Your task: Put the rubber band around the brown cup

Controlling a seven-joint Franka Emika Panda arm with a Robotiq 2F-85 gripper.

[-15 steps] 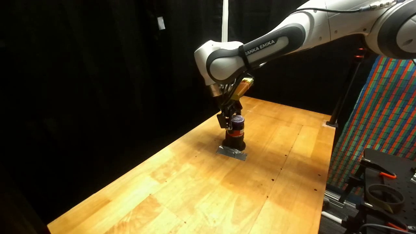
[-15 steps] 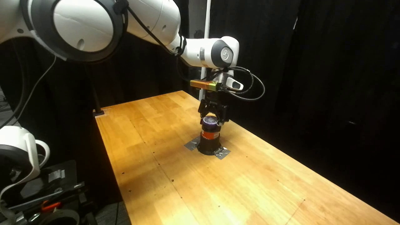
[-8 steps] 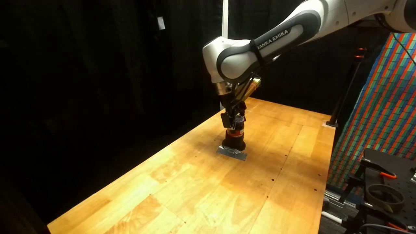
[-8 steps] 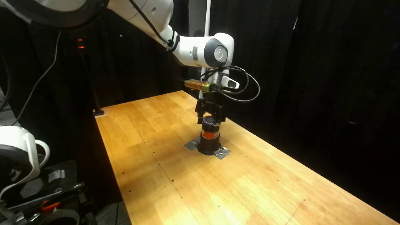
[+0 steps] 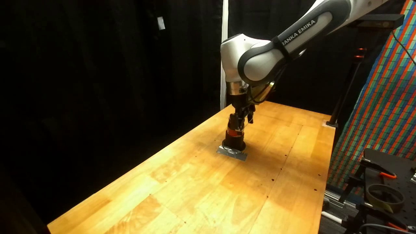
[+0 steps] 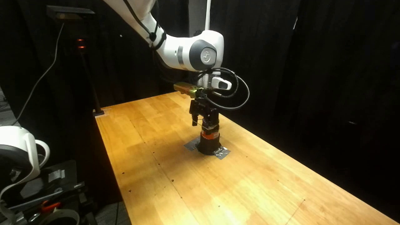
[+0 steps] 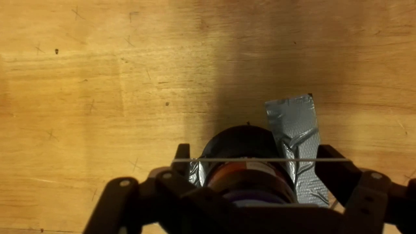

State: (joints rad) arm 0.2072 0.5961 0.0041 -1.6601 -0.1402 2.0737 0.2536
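Note:
The brown cup (image 6: 208, 145) is a small dark cylinder with an orange-red stripe and a purplish top. It stands upright on the wooden table in both exterior views (image 5: 234, 141); it also shows in the wrist view (image 7: 247, 178). My gripper (image 7: 253, 157) is open, its fingers spread wider than the cup. The thin pale rubber band (image 7: 227, 160) is stretched straight between the two fingers. In an exterior view the gripper (image 6: 203, 122) is at the cup's top; one finger overlaps it and the other is off to the side. The band (image 6: 199, 123) slants between them. The cup's top is mostly hidden.
Grey tape strips (image 7: 294, 120) lie against the cup's base on the table (image 5: 195, 191). A black pole (image 5: 344, 91) stands at a table corner. A dark cart with tools and a tape roll (image 5: 385, 198) stands beside the table.
The gripper has moved rightward in one exterior view and leftward in the opposite one, and the wrist is more upright. A finger now covers the cup's top. The cup has not moved.

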